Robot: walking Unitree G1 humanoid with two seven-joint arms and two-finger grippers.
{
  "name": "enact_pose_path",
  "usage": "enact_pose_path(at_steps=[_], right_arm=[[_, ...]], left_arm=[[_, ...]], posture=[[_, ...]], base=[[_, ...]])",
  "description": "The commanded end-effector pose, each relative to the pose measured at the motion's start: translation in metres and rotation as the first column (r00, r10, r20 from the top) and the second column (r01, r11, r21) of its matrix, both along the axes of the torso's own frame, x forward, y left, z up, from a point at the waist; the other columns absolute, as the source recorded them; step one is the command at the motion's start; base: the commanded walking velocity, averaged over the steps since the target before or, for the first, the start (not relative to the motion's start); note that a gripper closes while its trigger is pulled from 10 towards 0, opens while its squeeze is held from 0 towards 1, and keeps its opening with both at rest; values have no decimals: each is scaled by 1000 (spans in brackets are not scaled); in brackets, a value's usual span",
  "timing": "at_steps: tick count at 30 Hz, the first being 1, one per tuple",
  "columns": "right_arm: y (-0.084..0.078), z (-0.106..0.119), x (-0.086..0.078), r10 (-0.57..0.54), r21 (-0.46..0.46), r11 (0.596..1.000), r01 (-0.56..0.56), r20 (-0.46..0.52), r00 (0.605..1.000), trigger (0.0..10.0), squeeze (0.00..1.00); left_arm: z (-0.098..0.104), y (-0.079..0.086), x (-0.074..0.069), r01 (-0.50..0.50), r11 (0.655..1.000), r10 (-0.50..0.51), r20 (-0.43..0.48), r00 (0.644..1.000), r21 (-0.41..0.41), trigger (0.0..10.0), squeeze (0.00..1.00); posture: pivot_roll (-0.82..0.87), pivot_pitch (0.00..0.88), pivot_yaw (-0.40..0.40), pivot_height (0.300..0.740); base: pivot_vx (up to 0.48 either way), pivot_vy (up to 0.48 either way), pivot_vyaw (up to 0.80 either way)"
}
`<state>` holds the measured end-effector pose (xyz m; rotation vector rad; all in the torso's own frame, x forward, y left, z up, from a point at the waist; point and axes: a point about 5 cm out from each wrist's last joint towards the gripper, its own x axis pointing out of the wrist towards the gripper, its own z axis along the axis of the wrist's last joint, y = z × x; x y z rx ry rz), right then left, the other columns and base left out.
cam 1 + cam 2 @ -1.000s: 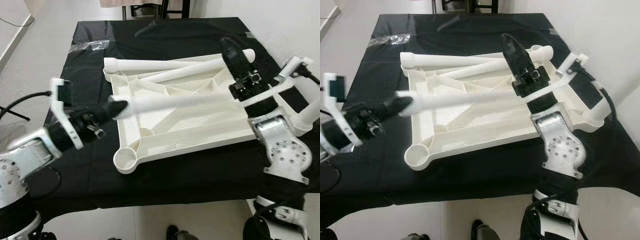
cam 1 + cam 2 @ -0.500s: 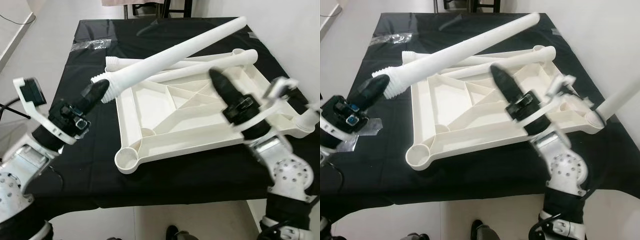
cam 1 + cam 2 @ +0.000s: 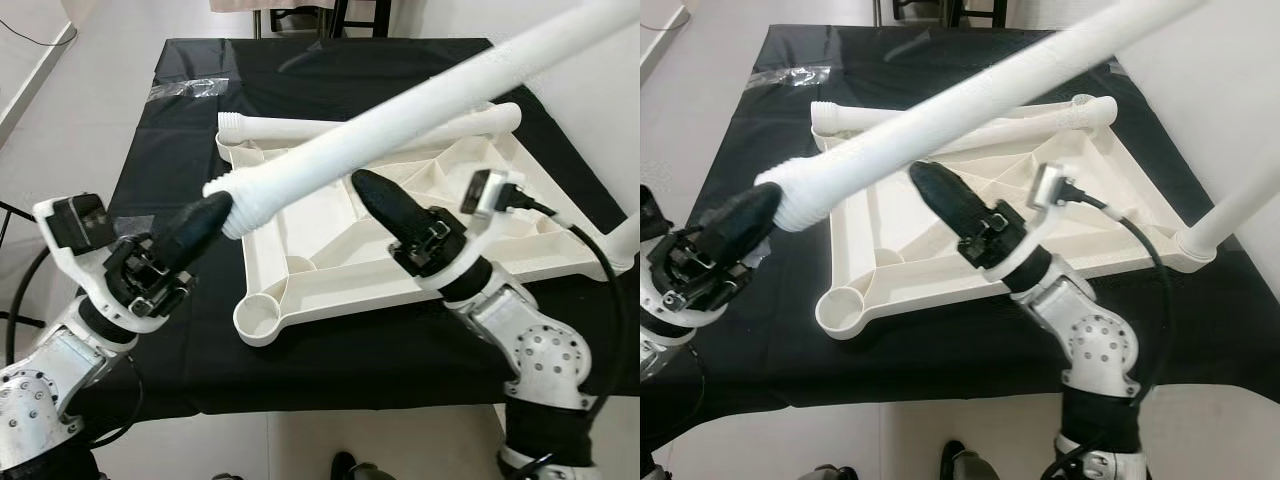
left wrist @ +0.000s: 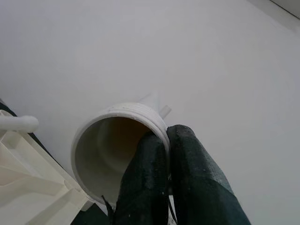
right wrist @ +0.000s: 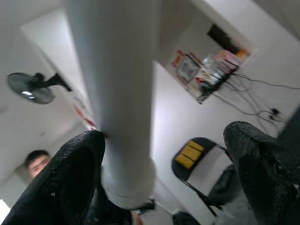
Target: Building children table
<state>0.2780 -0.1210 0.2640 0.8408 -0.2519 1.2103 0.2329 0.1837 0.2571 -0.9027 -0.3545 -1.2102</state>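
Black-draped table [image 3: 180, 130]; left hand [image 3: 205, 217] clamps leg [image 3: 400, 115] rim; wrist view: right hand [image 3: 375, 192] spread, empty.

Both head cameras look forward and down from beyond the near edge of the black tabletop [image 3: 330, 70], sharing its whole surface, the right eye shifted slightly sideways. The left wrist camera peers close along its tool [image 4: 168, 187] into a white tube's [image 4: 117, 140] open end. The right wrist camera faces upward toward a far wall, the tube passing close between its fingers [image 5: 70, 178].
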Motion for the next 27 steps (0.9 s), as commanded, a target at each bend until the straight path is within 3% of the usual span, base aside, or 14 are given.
enact_pose_path(at_steps=[1, 8, 9, 10, 26, 27], right_arm=[[3, 5, -7, 45, 17, 999, -46, 43, 998, 10000, 0], [6, 4, -7, 65, 5, 998, -65, 51, 997, 10000, 0], [11, 7, -6, 63, -1, 998, -63, 60, 996, 10000, 0], [16, 11, -5, 65, -2, 998, -65, 72, 995, 10000, 0], [37, 32, -2, 99, 26, 994, -104, 140, 985, 10000, 0], [37, 32, -1, 99, 30, 994, -104, 138, 985, 4431, 0]], left_arm=[[-3, -1, -2, 19, 999, -19, 7, 1000, -31, 0, 0], [-4, -3, -1, 16, 999, -16, 15, 1000, -36, 0, 0], [-5, -6, -1, 25, 999, -25, 8, 1000, -27, 7373, 0], [-6, -11, 0, 34, 999, -34, -3, 999, -13, 10000, 0], [-16, -41, -1, 154, 988, -152, -46, 987, 23, 10000, 0], [-16, -42, -1, 157, 987, -156, -45, 987, 27, 10000, 0]], posture=[[45, 218, -87, 740], [51, 225, -85, 740], [51, 225, -81, 740], [54, 226, -80, 740], [55, 227, -70, 740], [56, 227, -71, 740]], base=[[0, 0, 0], [0, 0, 0], [0, 0, 0], [0, 0, 0], [0, 0, 0], [0, 0, 0]])
